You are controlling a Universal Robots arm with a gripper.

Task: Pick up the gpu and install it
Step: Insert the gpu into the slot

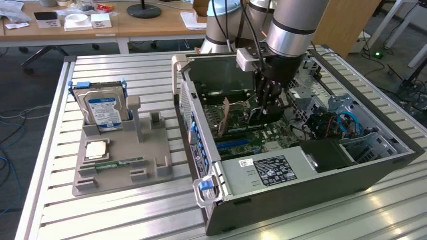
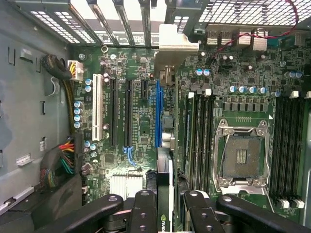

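My gripper (image 1: pixel 265 106) reaches down into the open computer case (image 1: pixel 200 150), over the motherboard. It is shut on the gpu (image 1: pixel 245 117), which it holds on edge. In the wrist view the gpu (image 2: pixel 165 189) runs as a thin dark strip from between the black fingers (image 2: pixel 143 213) to its pale metal end bracket (image 2: pixel 177 43) at the case's slotted rear wall. The card lies along the long blue slot (image 2: pixel 158 111), just beside it. Whether its lower edge sits in the slot is hidden.
A grey holder tray (image 1: pixel 153 170) on the table at the exterior view's left carries a blue-labelled hard drive (image 1: pixel 103 110), a square chip (image 1: pixel 97 149) and a RAM stick (image 1: pixel 120 164). Inside the case are the open CPU socket (image 2: pixel 243 155), cable bundles (image 2: pixel 60 162) and the power supply (image 1: pixel 273 170).
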